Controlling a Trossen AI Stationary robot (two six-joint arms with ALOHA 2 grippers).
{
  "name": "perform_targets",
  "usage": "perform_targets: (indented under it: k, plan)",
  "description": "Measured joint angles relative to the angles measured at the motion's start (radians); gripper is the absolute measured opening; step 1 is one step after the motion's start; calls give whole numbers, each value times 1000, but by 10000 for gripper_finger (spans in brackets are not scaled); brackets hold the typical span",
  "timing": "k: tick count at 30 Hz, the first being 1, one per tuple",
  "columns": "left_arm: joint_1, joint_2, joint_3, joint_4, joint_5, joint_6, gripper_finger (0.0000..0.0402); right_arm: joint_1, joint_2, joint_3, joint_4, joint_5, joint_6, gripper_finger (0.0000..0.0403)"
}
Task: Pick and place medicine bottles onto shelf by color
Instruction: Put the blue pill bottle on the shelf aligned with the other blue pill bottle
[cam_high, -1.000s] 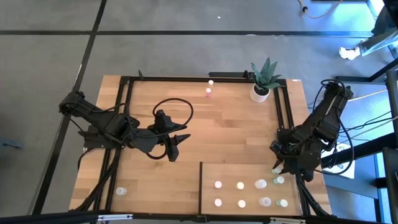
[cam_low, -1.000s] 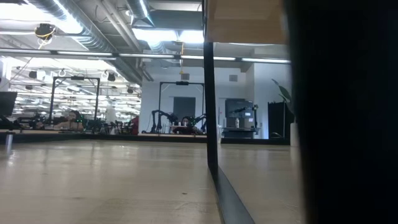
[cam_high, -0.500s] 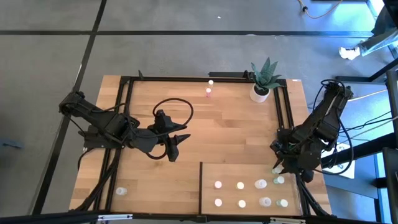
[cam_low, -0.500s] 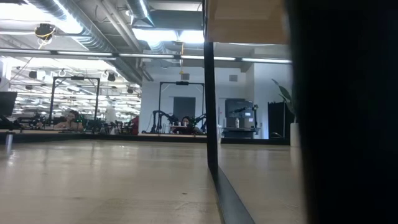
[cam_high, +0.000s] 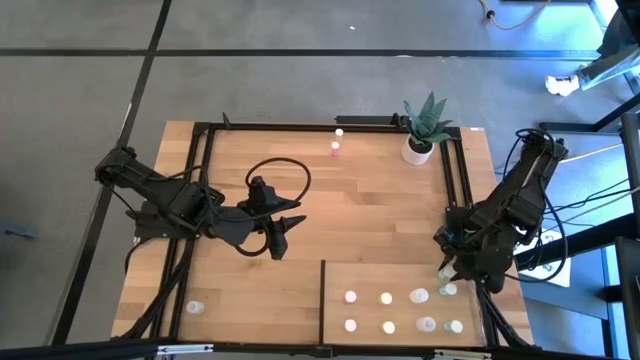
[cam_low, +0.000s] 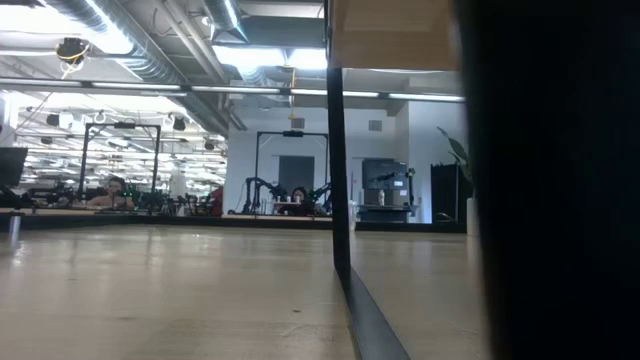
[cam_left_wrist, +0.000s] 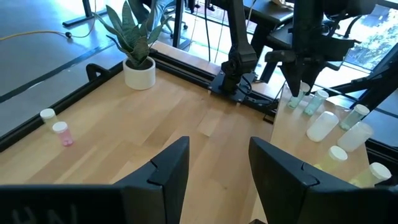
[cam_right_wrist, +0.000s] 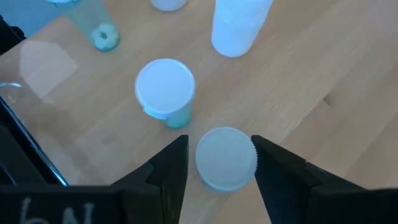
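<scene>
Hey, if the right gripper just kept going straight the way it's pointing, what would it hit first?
Most likely the white-capped bottle sitting between the right gripper fingers, standing on the shelf; the gripper points down at it. Whether the fingers touch it isn't clear.

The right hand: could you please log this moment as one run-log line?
right hand: open around green bottle | site: shelf, right edge | left hand: open, waiting mid-table

Centre of the tabletop (cam_high: 370, 215) lay free between the left gripper (cam_high: 283, 235) at mid-left and the right gripper (cam_high: 446, 270) crowding bottles (cam_high: 418, 296) on the shelf (cam_high: 335, 300) at lower right, while the plant pot (cam_high: 418, 150) and two bottles (cam_high: 337, 141) blocked the upper edge.
</scene>
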Motion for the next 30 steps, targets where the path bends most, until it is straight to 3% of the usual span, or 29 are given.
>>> perform_targets:
  k: [30]
  plan:
    - [0,0,0,0,0,0,160,-1,-1,3,4,-67,-38,174]
